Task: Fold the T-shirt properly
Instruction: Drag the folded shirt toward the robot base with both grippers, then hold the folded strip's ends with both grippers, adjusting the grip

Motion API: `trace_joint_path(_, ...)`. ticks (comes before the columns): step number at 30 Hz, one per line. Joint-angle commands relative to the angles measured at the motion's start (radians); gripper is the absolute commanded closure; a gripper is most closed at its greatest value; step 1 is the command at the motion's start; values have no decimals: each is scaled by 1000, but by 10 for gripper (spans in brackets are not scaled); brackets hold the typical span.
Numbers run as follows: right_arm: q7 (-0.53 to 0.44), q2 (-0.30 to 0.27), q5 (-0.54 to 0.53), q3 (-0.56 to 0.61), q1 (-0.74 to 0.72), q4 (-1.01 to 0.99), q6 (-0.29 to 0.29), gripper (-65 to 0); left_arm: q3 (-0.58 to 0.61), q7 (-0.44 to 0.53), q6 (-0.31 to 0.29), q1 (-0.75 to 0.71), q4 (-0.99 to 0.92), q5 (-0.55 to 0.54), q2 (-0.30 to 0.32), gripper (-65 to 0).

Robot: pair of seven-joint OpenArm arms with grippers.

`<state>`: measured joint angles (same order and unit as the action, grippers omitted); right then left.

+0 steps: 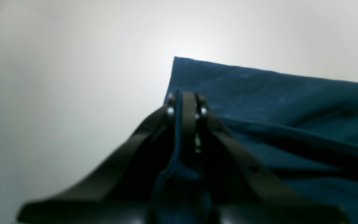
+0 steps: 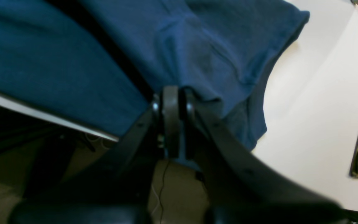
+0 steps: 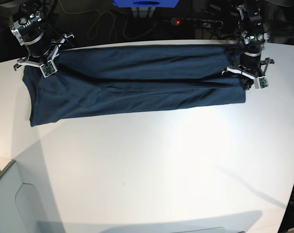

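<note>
- Left wrist view: the left gripper (image 1: 185,102) fills the lower middle, its two black, smooth fingers drawn together to a narrow point with a thin fold of dark blue cloth pinched between them. The T-shirt (image 1: 275,102) spreads away to the right, soft and matte, with long shallow creases. One sharp corner of it lies just beyond the fingertips. The rest is a plain white table (image 1: 57,77), smooth and bare. The picture is a little blurred.
- Right wrist view: the right gripper (image 2: 171,99) shows the same black, tapering fingers, closed tight on the cloth edge. The T-shirt (image 2: 197,46) runs across the top, navy and finely woven, with a rumpled hem dropping down beside the fingers to the right. This view shows the table's near edge, with dim floor and cables below it, and the white table (image 2: 315,109) to the right.
- Base view: only here is the whole garment seen. The T-shirt (image 3: 137,85) lies as a long, flat, folded band along the far side of the table (image 3: 161,170). The right gripper (image 3: 46,67) holds its end on the picture's left, the left gripper (image 3: 248,80) holds the end on the picture's right. A blue box (image 3: 146,3) and cables sit behind the table.
</note>
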<state>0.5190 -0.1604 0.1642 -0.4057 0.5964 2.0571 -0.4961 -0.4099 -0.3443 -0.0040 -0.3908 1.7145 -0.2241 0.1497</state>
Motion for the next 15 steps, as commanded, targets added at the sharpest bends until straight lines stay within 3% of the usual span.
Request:
trace_joint_path(1, -21, -8, -7, -6, 4, 20, -2, -1, -4, 23, 3, -1, 15, -4, 11, 0)
trace_joint_path(15, -23, -3, -13, -46, 58, 18, -3, -1, -5, 23, 3, -1, 15, -4, 11, 0)
